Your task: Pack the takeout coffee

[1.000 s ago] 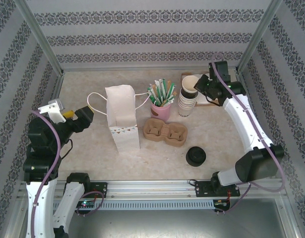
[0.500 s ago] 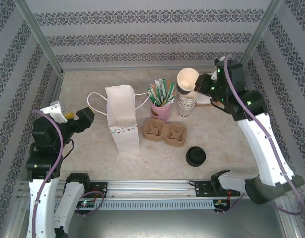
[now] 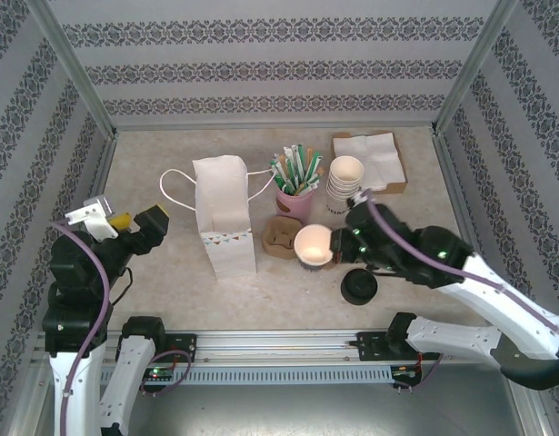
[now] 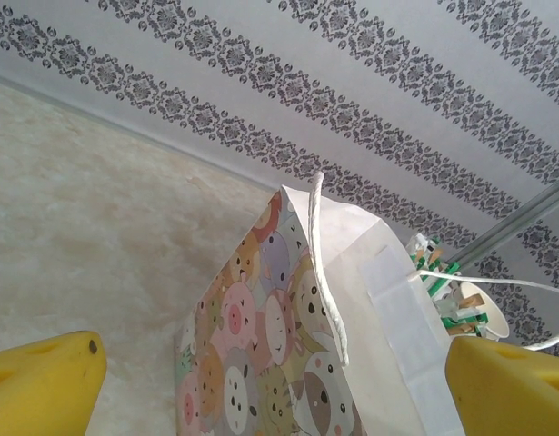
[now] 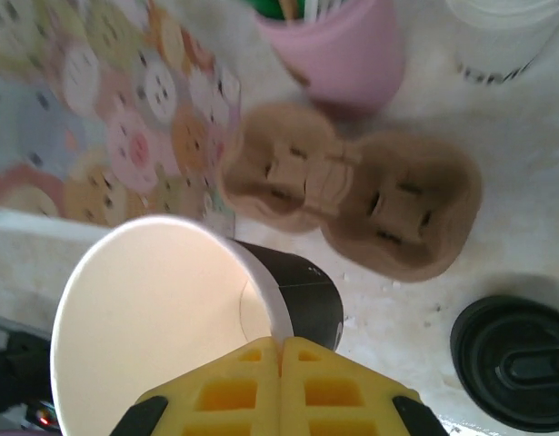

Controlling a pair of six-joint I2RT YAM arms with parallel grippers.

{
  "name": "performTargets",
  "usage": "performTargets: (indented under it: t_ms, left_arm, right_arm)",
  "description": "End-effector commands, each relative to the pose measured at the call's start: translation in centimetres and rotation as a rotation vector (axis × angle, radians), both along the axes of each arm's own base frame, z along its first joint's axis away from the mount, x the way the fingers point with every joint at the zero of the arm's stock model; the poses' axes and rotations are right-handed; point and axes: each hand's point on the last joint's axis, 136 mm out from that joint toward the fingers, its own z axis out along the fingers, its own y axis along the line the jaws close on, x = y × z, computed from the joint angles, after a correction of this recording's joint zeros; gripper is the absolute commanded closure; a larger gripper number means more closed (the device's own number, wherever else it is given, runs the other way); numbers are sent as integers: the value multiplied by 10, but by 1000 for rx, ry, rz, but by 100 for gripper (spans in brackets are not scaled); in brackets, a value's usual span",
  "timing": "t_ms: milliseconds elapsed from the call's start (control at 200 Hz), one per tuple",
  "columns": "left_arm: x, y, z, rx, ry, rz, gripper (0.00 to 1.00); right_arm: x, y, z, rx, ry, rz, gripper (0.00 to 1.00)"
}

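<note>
Your right gripper pinches the dark paper cup by its rim, mouth up and axis roughly upright, at the bag's 3 o'clock. Your left gripper gapes wide.

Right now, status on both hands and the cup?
Left hand open, facing the bag. Right hand shut on the lidless cup, at the carrier. Black lid lies on the table.

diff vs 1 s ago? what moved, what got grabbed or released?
The right gripper, shut on a cup by its rim, lifted it off the stack and carried it toward the near edge. It now hangs beside the carrier. Nothing was released. Unchanged: bag, black lid, and the left gripper, open beside the bag and barely shifted.
</note>
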Motion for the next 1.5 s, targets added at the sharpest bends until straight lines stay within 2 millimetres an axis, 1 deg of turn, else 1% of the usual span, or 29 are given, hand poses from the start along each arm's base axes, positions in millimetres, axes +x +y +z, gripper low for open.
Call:
performTargets:
  t_ms: [0,75,145,260,395,495,615,724,884,924,1004,1099,1154,1224,1304,1399,1459,1499]
  left_arm:
    - [-3,0,-14,-36,46,7,4]
    - [-6,-1,-16,-43,50,7,4]
    - [-9,0,-18,-46,45,11,4]
    - [-11,0,-20,-50,50,12,5]
    - [-10,-1,-26,-57,65,10,5]
    - [-8,-1,-29,-59,73,11,5]
    - [-8,-1,-33,-62,84,14,5]
    - [-8,0,-35,-62,86,16,5]
    - [-7,0,-36,-62,88,16,5]
    - [-7,0,-36,-62,86,18,5]
    - [-7,1,-37,-60,89,21,5]
    - [-7,1,-38,-58,94,20,5]
    - [-7,1,-39,-54,94,21,5]
    - [-8,3,-38,-49,89,29,5]
    - [-9,4,-38,-46,88,37,5]
    - [-10,5,-38,-41,89,43,5]
    - [-10,5,-39,-37,89,40,5]
    - [-10,4,-40,-34,92,32,5]
  right_arm:
    - [3,25,-35,16,29,-9,100]
    - [1,38,-59,29,58,12,100]
    - [0,45,-72,42,58,26,100]
    - [2,46,-87,69,50,5,100]
    - [1,41,-114,62,70,-24,100]
    - [-1,40,-124,34,93,-27,100]
    - [-3,38,-132,-2,116,-27,100]
    - [-4,36,-137,-8,122,-33,96]
    - [-4,31,-137,-31,115,-33,90]
    - [-3,30,-136,-38,112,-32,82]
    - [-4,26,-137,-55,113,-39,76]
    - [-4,24,-136,-66,118,-44,65]
    - [-4,22,-133,-76,115,-43,64]
    - [-4,18,-123,-88,102,-46,64]
    - [-1,7,-106,-113,72,-68,60]
    - [3,-17,-86,-141,47,-146,59]
    - [5,-34,-80,-119,63,-209,59]
    - [6,-46,-81,-105,82,-249,59]
